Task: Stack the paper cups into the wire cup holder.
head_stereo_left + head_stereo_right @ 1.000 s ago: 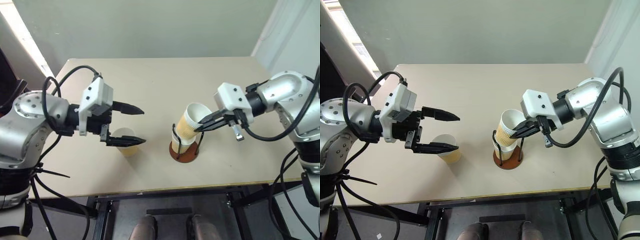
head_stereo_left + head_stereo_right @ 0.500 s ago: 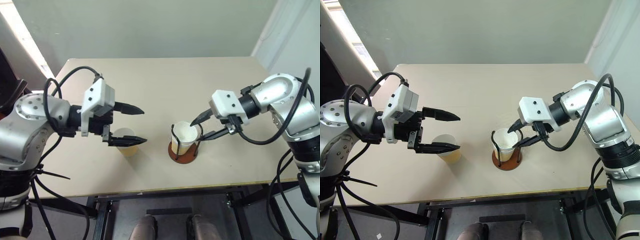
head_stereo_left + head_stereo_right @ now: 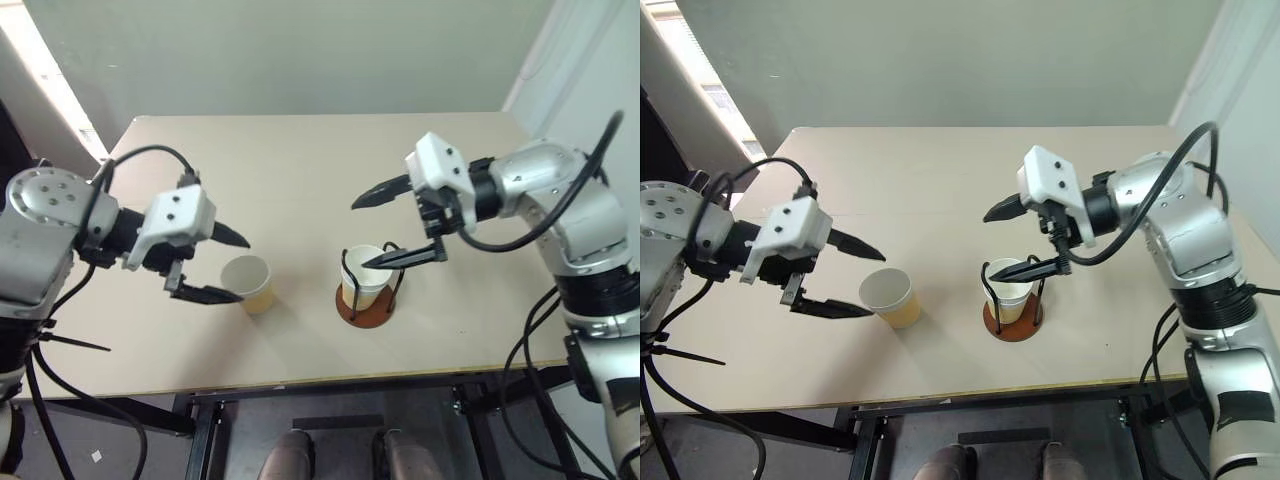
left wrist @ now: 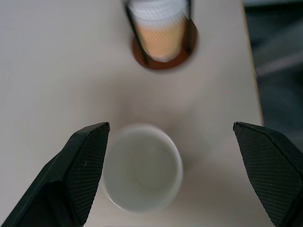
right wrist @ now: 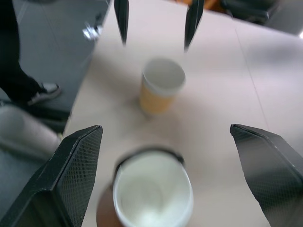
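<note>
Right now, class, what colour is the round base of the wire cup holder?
Reddish-brown, the wire cup holder base shows best in the left wrist view.

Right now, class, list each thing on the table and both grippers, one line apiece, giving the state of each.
Wire cup holder: upright on the table, loaded with cups.
Nested cups: seated in the holder, mouth up, free of both grippers.
Loose paper cup: upright on the table, mouth up, ungripped.
Left gripper: open, beside the loose cup.
Right gripper: open, above the holder, holding nothing.
</note>
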Robot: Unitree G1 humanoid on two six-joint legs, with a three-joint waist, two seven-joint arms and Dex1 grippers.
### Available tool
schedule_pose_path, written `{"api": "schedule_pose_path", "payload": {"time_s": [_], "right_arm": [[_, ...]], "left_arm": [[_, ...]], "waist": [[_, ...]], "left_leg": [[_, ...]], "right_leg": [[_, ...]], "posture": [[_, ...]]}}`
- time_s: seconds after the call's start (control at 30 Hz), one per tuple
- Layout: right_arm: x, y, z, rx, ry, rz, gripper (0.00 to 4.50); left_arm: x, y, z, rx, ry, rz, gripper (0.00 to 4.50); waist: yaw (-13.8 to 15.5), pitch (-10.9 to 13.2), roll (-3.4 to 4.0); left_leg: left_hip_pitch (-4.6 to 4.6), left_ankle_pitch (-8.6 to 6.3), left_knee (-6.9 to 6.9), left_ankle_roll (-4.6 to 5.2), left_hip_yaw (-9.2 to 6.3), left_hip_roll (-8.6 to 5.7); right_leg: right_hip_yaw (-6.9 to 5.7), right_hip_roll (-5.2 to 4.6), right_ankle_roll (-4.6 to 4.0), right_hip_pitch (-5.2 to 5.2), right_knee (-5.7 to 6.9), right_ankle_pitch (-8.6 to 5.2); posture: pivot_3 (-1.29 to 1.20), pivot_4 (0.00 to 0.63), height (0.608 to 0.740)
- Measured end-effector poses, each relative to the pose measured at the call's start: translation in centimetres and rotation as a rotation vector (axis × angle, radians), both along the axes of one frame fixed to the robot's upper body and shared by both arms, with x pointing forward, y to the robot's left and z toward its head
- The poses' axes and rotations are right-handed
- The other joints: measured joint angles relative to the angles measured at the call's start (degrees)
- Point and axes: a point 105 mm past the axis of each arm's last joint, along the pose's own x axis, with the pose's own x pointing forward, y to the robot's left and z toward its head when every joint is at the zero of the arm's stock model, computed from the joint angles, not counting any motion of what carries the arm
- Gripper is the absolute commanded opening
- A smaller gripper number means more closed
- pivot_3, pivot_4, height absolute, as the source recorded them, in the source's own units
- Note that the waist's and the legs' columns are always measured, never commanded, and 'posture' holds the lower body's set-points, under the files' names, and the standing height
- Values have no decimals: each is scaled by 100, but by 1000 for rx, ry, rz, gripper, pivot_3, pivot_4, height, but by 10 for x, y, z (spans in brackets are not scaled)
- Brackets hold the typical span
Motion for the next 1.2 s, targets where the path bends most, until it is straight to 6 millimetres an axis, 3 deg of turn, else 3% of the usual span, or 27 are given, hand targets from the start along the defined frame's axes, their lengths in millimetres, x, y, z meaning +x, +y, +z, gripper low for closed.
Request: {"api": "schedule_pose_path", "payload": {"time_s": [0.13,0.37,0.47,0.57,0.83,1.0,1.2], "right_arm": [[2,6,1,32,1,-27,4470],[-2,5,-4,29,10,-37,4470],[-2,3,-6,19,15,-48,4500],[-3,1,-6,11,12,-51,4500],[-6,-5,-6,-9,14,-50,4500],[-10,-23,-14,-74,36,-64,4500],[-31,-75,-5,-69,108,-126,4500]], "left_arm": [[5,4,-7,29,6,4,4500],[18,-2,-41,93,29,-9,4500],[25,-4,-55,99,29,-4,3874],[32,-4,-65,105,29,14,2838],[26,-5,-63,111,57,-39,29],[25,-9,-41,66,35,-79,29],[28,-35,62,-76,-208,-204,29]], "waist": [[5,0,-1],[6,-2,-3],[6,-2,-3],[6,-3,-4],[7,-3,-5],[28,-4,-11],[120,-5,-18]], "left_leg": [[-11,-1,0,2,0,0],[-12,-4,4,2,0,0],[-12,-3,8,2,0,0],[-13,-4,9,2,0,0],[-15,-4,10,3,0,0],[-26,-3,20,3,-1,0],[-53,-7,29,14,1,-12]], "right_leg": [[-1,-2,0,-9,0,0],[-2,-4,0,-10,4,0],[-2,-3,1,-10,8,1],[-2,-3,4,-10,7,3],[-3,-2,7,-10,5,5],[-5,-2,15,-11,5,9],[-2,-12,31,-11,-18,16]], "posture": [[0,150,740],[0,150,740],[0,150,740],[0,150,740],[0,150,740],[0,150,740],[0,150,740]]}}
